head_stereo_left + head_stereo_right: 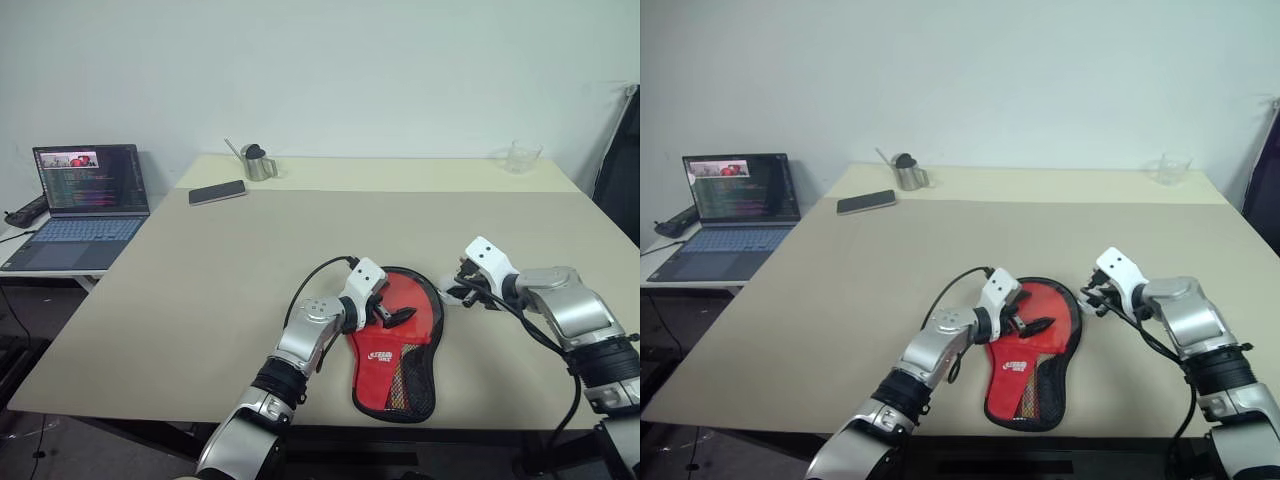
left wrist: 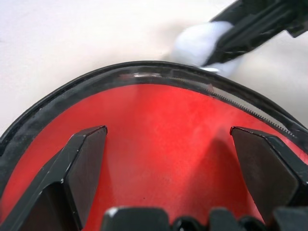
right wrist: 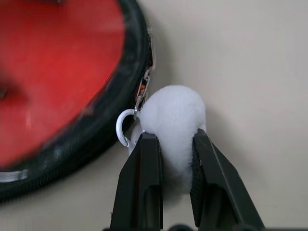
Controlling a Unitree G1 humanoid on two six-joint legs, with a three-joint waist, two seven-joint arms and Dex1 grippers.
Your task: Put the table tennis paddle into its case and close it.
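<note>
The case (image 1: pixel 398 340) is lying at the worktop's (image 1: pixel 200 290) 6 o'clock edge, the paddle apparently inside. The right pincer (image 3: pixel 168 144) is pinching the fluffy white pompom (image 3: pixel 174 115) clipped to the zip slider. The left pincer (image 2: pixel 168 159), spread wide and gripping nothing, is resting on the soft red fabric. Pulling should be following the curved black rim steadily while the left pincer is steadying the case.
</note>
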